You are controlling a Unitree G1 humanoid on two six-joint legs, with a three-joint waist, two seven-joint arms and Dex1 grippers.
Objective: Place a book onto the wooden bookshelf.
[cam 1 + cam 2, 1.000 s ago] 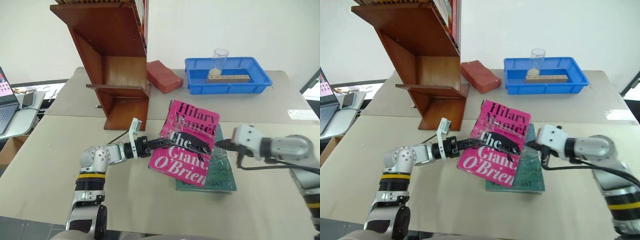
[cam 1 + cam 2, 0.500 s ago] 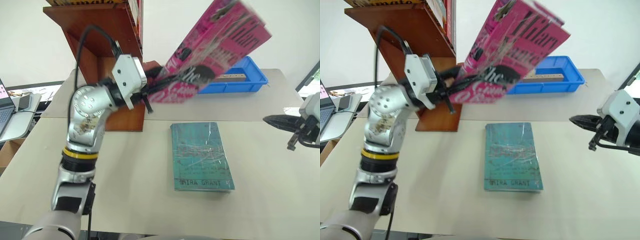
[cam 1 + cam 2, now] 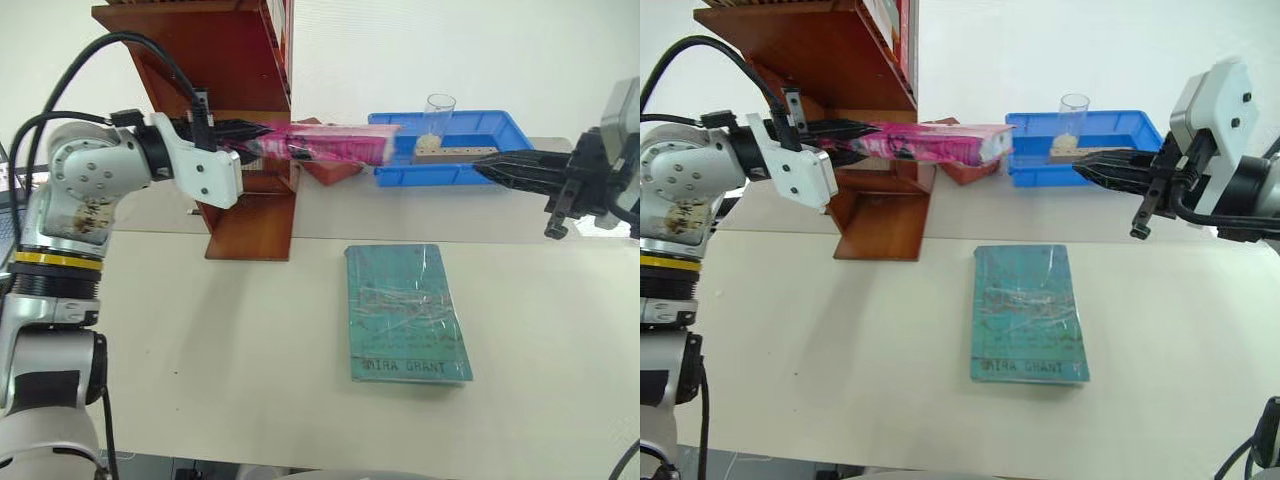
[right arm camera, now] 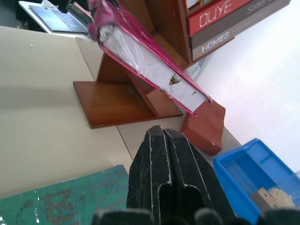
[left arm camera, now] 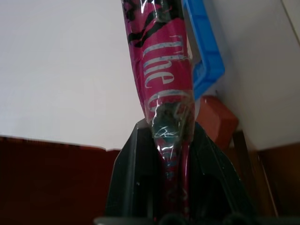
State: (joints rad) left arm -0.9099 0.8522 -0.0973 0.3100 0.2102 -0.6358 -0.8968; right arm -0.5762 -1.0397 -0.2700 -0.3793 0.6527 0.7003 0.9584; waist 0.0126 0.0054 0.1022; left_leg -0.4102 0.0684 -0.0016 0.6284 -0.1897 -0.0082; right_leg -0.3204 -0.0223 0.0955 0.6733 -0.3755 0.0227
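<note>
Left eye view: left hand (image 3: 262, 143) at upper left pinches the book (image 3: 335, 143), pink, held edge-on and level, in front of the wooden bookshelf (image 3: 225, 60). Right hand (image 3: 485, 166) at right edge, fingers pressed together, holding nothing. Teal book (image 3: 405, 312) lies flat at centre of the desk (image 3: 230, 330); blue tray (image 3: 500, 130) at upper right.

Left wrist view: 2 fingers (image 5: 133, 173) clamp the book's spine.

Right wrist view: fingers (image 4: 161, 178) pressed together, book at upper left.

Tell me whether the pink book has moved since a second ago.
Yes. The pink book rose off the teal book and now hangs level beside the wooden bookshelf, clamped by the left gripper.
</note>
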